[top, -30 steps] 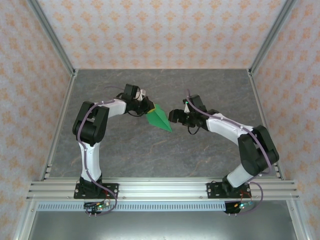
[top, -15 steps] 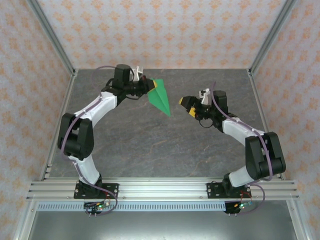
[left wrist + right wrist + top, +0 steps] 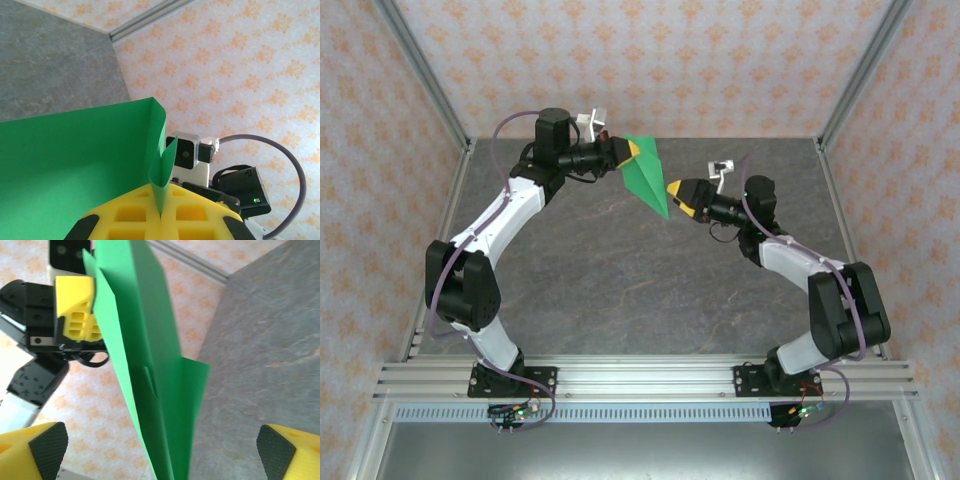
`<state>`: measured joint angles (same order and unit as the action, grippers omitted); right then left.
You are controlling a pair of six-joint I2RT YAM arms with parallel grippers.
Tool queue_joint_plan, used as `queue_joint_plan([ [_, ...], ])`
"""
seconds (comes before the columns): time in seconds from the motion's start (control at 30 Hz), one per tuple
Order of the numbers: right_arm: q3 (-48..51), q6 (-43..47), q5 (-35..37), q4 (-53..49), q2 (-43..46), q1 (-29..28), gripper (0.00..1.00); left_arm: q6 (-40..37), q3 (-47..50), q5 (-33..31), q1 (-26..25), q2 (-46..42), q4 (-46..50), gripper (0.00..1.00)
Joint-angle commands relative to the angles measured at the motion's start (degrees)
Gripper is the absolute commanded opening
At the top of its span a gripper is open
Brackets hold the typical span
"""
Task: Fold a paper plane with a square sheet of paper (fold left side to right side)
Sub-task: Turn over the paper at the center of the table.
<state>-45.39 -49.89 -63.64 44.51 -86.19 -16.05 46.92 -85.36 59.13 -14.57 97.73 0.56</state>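
The square sheet of paper (image 3: 645, 178) is bright green and folded to a narrow pointed paper plane shape. It hangs in the air over the back of the table. My left gripper (image 3: 628, 152) is shut on its wide end, the yellow fingers (image 3: 135, 215) pinching a folded edge of the paper (image 3: 75, 165). My right gripper (image 3: 673, 196) is open at the pointed lower end. In the right wrist view the paper (image 3: 150, 365) runs down between the wide-apart fingertips (image 3: 37, 447), touching neither, and the right gripper (image 3: 162, 455) holds nothing.
The grey table (image 3: 620, 290) lies below both arms. Patterned walls and metal frame posts (image 3: 425, 90) close in the sides and back. The left gripper (image 3: 75, 307) faces the right wrist camera, and the right arm's camera housing (image 3: 187, 152) shows behind the paper.
The left arm has carried the paper up and toward the back. The right gripper has opened wide, swung round and come in around the paper's pointed end.
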Motion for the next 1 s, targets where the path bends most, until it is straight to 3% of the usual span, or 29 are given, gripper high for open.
queue_joint_plan([
  [0.0, -2.69, -5.97, -0.72, 13.87, -3.17, -1.55, 1.0, 0.76, -1.21, 4.65, -0.29, -3.23, -1.66, 0.01],
  [0.1, -4.8, -10.91, -0.71, 19.81, -6.26, -3.35, 0.99, 0.3, -1.1, 5.86, -0.82, -3.43, -1.18, 0.01],
  [0.33, -5.81, -11.9, -0.78, 20.81, -7.59, -4.59, 0.77, -1.74, -1.09, 6.4, -1.16, -3.21, 2.13, 0.01],
  [0.5, -5.17, -10.11, -0.92, 17.92, -6.5, -4.56, 0.54, -2.45, -1.2, 6.28, -1.25, -2.47, 3.64, 0.02],
  [0.6, -5.16, -6.4, -0.89, 12.59, -5.06, -4.6, 0.35, -3.84, -1.95, 5.78, -1.25, -2.03, 6.01, 0.11],
  [0.7, -5.74, -0.39, -0.88, 3.19, -3.16, -4.66, 0.24, -8.63, -4.08, 4.03, -1.25, -1.77, 12.99, 0.24],
  [0.83, -7.68, 12.93, 1.48, -16.51, 0.83, -5.08, 0.12, -16.75, -6.8, -1.26, -1.16, -2.4, 23.99, 0.43],
  [0.97, -13.54, 32.74, 11.62, -46.01, 4.57, -7.33, 0.08, -25.06, -6.86, -16.4, -1.16, -6.15, 33.31, 0.53],
])
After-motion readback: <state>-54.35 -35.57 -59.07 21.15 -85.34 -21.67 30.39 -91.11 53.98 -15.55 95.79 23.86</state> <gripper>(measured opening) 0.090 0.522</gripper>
